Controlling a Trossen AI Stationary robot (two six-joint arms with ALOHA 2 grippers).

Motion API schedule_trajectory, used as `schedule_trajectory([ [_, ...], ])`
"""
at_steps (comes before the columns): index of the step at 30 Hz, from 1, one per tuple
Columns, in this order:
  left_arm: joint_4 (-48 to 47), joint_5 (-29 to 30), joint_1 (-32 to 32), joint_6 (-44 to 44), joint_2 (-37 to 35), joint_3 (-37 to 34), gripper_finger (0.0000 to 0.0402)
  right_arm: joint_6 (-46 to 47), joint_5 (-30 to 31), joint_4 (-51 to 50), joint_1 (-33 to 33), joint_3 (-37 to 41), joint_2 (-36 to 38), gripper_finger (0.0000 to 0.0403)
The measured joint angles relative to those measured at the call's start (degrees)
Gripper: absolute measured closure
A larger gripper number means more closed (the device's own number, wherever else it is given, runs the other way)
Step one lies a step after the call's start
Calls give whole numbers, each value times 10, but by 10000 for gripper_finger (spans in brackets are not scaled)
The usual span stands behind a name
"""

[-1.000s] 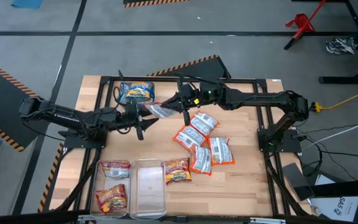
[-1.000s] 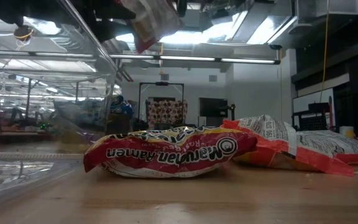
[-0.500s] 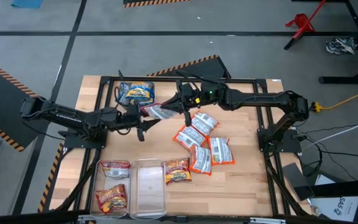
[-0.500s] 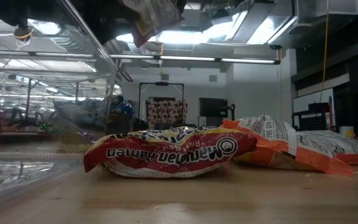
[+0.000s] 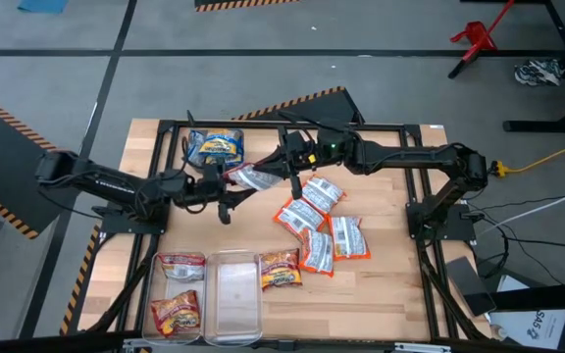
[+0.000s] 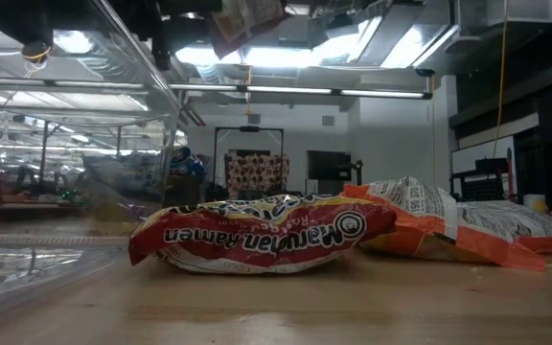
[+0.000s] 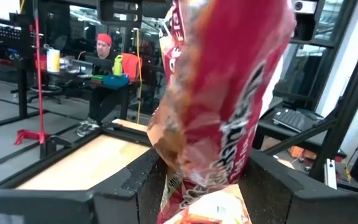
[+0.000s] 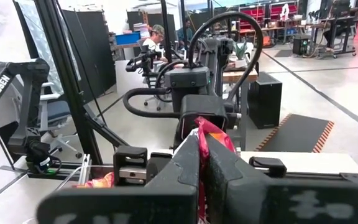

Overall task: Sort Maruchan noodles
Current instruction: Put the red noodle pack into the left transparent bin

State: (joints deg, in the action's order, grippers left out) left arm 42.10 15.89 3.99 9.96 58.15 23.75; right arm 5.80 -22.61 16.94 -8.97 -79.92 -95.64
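Observation:
A red-and-yellow noodle packet hangs in the air over the table's far middle, between my two grippers. My left gripper reaches in from the table's left and has the packet filling the gap between its fingers. My right gripper comes from the right and is shut on the packet's other end. The low view shows the packet high above the table. A blue packet lies at the far left. Several orange-and-white packets lie right of the middle. My left gripper has the packet's end between its two fingers, which come about level from the table's left. The crinkled wrapper reaches both fingers and rises past them, clear of the table. My right gripper pinches a thin red edge of the packet between its shut fingers, level, from the table's right. Only that edge shows above the fingers; the packet is clear of the table.
At the near edge stand clear bins: the left one holds two red packets, the middle one holds none. Another red packet lies on the wood beside it and fills the low view. People sit beyond the table.
My left gripper has tipped upward at the packet. In the low view the packet's hanging end has swung up and a little to the right. My right gripper has kept still, shut.

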Motion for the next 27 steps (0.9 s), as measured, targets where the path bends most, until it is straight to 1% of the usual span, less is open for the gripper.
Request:
schedule_trajectory([
  [3, 19, 14, 0, 0, 16, 0, 225, 0, -5, -5, 0, 0, 0, 403],
  [6, 25, 17, 0, -4, 24, 0, 239, 2, -5, -17, 0, 0, 0, 403],
  [15, 26, 27, 0, -14, 27, 0, 331, 2, -5, -25, 0, 0, 0, 403],
  [18, 26, 27, 1, -11, 27, 0, 348, -15, -8, -25, 0, 0, 0, 398],
  [20, 25, 27, 5, 3, 27, 0, 350, -32, -26, -26, -1, 0, 1, 385],
  [22, 26, 27, 10, 17, 27, 0, 352, -46, -40, -42, -7, 0, 10, 362],
  [27, 22, 31, 29, 46, 26, 0, 354, -74, -28, -106, -17, 0, 54, 274],
])
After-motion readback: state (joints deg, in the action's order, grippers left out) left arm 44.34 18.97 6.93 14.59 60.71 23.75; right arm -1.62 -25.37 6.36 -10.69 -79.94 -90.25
